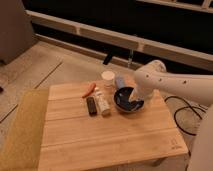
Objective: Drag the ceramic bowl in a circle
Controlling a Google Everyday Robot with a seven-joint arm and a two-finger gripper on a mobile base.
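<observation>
The ceramic bowl [124, 99] sat on the right half of the wooden desk [115, 142], toward its far edge. It was dark and glossy, with faint pale streaks on its inner wall. The robot's white arm [175, 85] reached in from the right and bent downward above the desk's far right part. It ended in the end effector [136, 98], which was held over the bowl's right side, above the rim. Its tip merged with the dark bowl, so whether it was open or closed, and whether it had hold of the rim, could not be told.

Just beyond the bowl, to its far left, stood a small white cup [107, 77]. Between the cup and the arm a pale blue object [120, 81] showed just behind the bowl's far rim; its kind was unclear. Left of the bowl a pale bottle-like item [103, 104] lay on its side, running near to far. A dark rectangular item [92, 106] lay just beside it on the left, roughly parallel. Farther back, near the desk's far edge and left of the cup, a thin orange-red object [88, 89] lay at a slant.

A yellowish mat [20, 130] lay on the floor against the desk's left side. A dark cable [181, 116] curled over the floor to the right of the desk. Beyond the desk, a pale ledge [90, 31] ran across the far side of the scene below a dark wall.
</observation>
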